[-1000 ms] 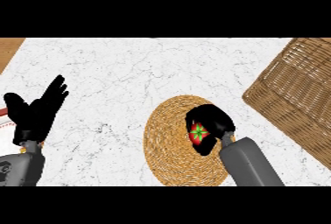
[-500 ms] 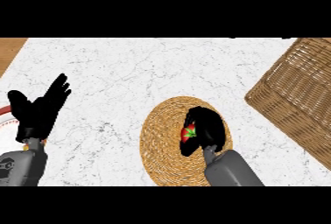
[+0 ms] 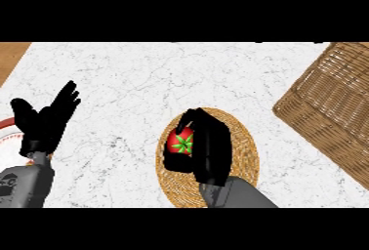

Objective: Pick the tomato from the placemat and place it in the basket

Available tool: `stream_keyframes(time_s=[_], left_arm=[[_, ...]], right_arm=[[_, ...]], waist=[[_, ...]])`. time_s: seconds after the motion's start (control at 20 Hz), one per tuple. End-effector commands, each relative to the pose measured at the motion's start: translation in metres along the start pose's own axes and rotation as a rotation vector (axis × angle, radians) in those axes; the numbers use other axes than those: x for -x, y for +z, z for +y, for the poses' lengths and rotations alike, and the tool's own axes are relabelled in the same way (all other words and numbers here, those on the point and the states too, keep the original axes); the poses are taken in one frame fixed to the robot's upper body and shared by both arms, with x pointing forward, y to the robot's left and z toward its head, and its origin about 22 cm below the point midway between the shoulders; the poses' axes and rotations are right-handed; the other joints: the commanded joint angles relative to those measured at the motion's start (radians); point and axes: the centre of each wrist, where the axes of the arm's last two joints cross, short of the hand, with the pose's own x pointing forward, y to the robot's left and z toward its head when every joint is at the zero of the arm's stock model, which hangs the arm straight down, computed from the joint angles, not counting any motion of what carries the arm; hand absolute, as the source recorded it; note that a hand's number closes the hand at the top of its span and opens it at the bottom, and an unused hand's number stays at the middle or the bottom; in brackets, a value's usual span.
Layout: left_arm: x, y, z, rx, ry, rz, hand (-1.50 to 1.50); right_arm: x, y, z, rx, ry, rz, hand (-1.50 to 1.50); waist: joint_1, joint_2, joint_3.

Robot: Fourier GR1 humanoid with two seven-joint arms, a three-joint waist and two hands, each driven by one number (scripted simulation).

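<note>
**Grey forearms, black hands**

Two smooth grey forearms are showing, each ending in a matte black hand: the left hand (image 3: 45, 122) and the right hand (image 3: 209, 146). A small dark marking is showing on the left forearm (image 3: 22, 183).

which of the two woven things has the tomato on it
The round woven placemat near the counter's front edge, under the right hand curled around the tomato. The basket sits apart at the right.

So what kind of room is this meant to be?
Probably a kitchen: a white marble-look counter, a round woven placemat with a tomato on it, and a wicker basket at the right.
</note>
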Motion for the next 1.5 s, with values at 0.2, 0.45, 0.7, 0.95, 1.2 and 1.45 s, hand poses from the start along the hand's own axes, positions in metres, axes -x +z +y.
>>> stream_keyframes(time_s=[0.2,0.45,0.7,0.95,1.2,1.45], left_arm=[[0.002,0.002,0.005,-0.020,-0.010,0.017,0.00],[-0.005,0.005,0.021,-0.008,-0.017,-0.014,0.00],[0.004,0.006,-0.005,-0.021,0.004,0.008,0.00],[-0.017,0.001,0.012,-0.042,-0.009,-0.024,0.00],[0.001,-0.001,0.006,-0.041,-0.003,0.004,0.00],[-0.007,0.000,0.007,-0.044,0.001,-0.004,0.00]], right_arm=[[-0.058,0.006,-0.038,0.269,-0.038,0.045,1.50],[-0.089,-0.019,-0.072,0.366,0.020,0.094,1.50],[-0.103,-0.039,-0.099,0.443,0.047,0.107,1.50],[-0.108,-0.072,-0.130,0.532,0.080,0.148,1.50],[-0.103,-0.102,-0.156,0.605,0.148,0.209,1.50],[-0.066,-0.121,-0.195,0.679,0.240,0.286,1.50]], waist=[[-0.017,-0.002,-0.001],[-0.011,0.000,-0.001],[-0.016,0.003,0.000],[-0.018,0.004,0.000],[-0.021,0.007,0.000],[-0.027,0.005,0.001]])
